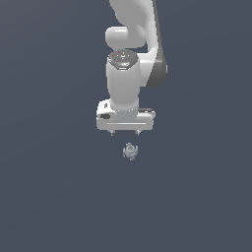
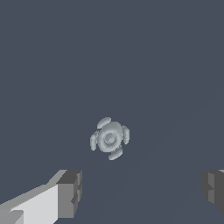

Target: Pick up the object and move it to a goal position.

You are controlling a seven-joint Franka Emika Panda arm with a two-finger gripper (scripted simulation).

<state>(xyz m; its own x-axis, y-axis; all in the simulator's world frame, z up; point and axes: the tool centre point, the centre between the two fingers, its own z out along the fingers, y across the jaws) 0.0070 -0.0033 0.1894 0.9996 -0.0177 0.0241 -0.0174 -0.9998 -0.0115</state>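
In the ext. view the arm (image 1: 129,59) is running off the upper edge, so its base isn't showing. The gripper (image 1: 125,132) is pointing down, and only two tiny finger stubs are poking out under the white hand body, one toward the exterior view's left, one toward its right; most of each finger is hiding behind that body. The object (image 1: 130,150) is sitting on the dark floor (image 1: 49,197) just under the hand in the picture, a shade toward the exterior view's right of the hand's centre, apart from the fingers. At this size it's reading as a pale grey-blue lump, detail hard to make out.

The wrist view is giving what the ext. view can't: the object (image 2: 109,138) is showing a rounded hub w/ a small central dimple and four little lobes round it. Both fingertips (image 2: 70,192) are spread wide w/ a clear gap, nothing between them; the far one is cut off by the frame edge. The object is lying free, prob. ahead of the line between the tips rather than on it.
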